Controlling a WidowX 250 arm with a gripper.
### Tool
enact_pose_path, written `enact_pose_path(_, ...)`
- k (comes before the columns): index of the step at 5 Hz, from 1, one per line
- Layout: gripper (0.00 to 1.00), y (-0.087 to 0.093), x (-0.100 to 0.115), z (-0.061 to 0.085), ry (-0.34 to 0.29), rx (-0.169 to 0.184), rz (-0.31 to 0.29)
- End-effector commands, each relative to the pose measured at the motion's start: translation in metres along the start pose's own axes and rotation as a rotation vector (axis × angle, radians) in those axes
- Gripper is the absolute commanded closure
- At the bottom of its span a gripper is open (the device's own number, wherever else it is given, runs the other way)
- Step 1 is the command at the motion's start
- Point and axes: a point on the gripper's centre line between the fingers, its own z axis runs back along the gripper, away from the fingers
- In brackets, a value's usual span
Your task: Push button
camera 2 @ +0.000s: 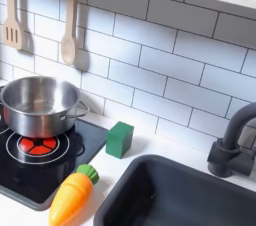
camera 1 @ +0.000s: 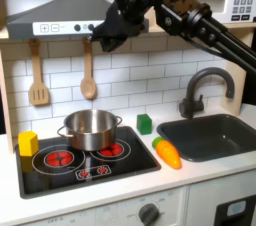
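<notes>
A toy kitchen counter (camera 1: 215, 175) is seen in both exterior views, backed by a white brick-tiled wall (camera 1: 130, 70), with a grey range hood (camera 1: 55, 15) mounted above the cooktop. The black arm (camera 1: 190, 20) is stretched in from the first exterior view's right, high above the counter. A dark sink (camera 1: 210, 135) is set into the counter at the first exterior view's right, and nothing can be made out inside it; a dark faucet (camera 1: 200, 92) stands behind it. On the black cooktop (camera 1: 85, 162) a steel pot (camera 1: 90, 128) is placed at the back, partly over the right burner, and its inside appears empty in the second exterior view. A wooden spatula (camera 1: 38, 75) and a wooden spoon (camera 1: 87, 73) are hung on the wall. An orange toy carrot (camera 1: 167, 152) is laid just beside the cooktop, a green block (camera 1: 145, 123) is set behind it, and a yellow block (camera 1: 28, 143) sits on the cooktop's left edge in the first exterior view. The end effector (camera 1: 110, 38) is held at the hood's front edge; whether it is clenched or released cannot be told. The buttons (camera 1: 68, 28), a short row of small dark round knobs on the hood's front panel, lie just to the first exterior view's left of the end effector.
</notes>
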Motion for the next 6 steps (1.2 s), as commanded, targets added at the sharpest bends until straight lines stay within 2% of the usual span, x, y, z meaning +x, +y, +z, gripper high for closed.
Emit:
enact_pose_path(1,1.0,0.004,0.016,-0.007,-0.033,-0.016,0.012)
enact_pose_path(3,1.0,0.004,0.024,-0.014,-0.046,-0.019,0.015)
enact_pose_path(5,1.0,-0.002,0.038,-0.02,-0.065,-0.027,0.002)
enact_pose_path(6,1.0,-0.01,0.04,-0.027,-0.06,-0.042,-0.006)
